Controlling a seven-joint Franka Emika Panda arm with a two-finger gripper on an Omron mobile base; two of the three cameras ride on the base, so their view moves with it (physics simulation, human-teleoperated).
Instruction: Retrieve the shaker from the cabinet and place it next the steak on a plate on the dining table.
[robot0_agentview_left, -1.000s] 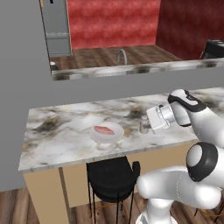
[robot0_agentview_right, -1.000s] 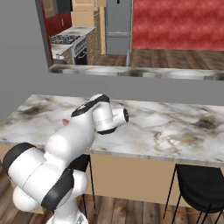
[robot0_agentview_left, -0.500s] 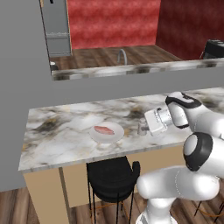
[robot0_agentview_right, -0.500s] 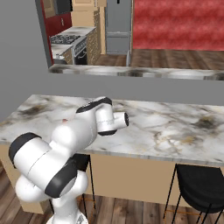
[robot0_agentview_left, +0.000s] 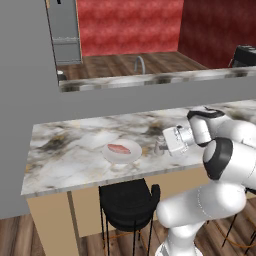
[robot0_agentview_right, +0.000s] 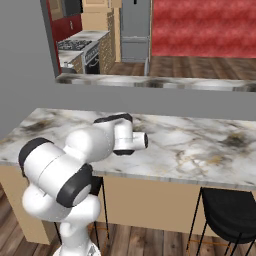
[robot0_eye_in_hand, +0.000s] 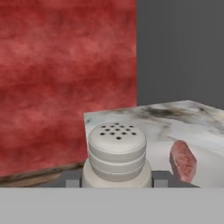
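Observation:
My gripper (robot0_agentview_left: 161, 149) is shut on the shaker (robot0_agentview_left: 158, 146), a small grey cylinder held upright low over the dining table (robot0_agentview_left: 75, 150), just right of the plate (robot0_agentview_left: 131, 156). The steak (robot0_agentview_left: 118, 148) lies on that round white plate. In the hand view the shaker's pale perforated cap (robot0_eye_in_hand: 117, 146) sits between my fingertips (robot0_eye_in_hand: 159, 180), with the steak (robot0_eye_in_hand: 182, 159) a short way off to its right on the plate (robot0_eye_in_hand: 210, 164). Whether the shaker's base touches the marble I cannot tell. In the right base view my arm (robot0_agentview_right: 120, 137) reaches over the table (robot0_agentview_right: 200, 145).
A black stool (robot0_agentview_left: 129, 200) stands under the table's front edge below the plate, and another (robot0_agentview_right: 230, 210) to the right. Behind the table a grey wall opening carries a narrow ledge (robot0_agentview_left: 150, 80) with a curved faucet (robot0_agentview_left: 139, 64).
The hand, still holding the shaker, has come slightly down and left toward the plate. My elbow has swung forward and higher. Plate and steak have not moved.

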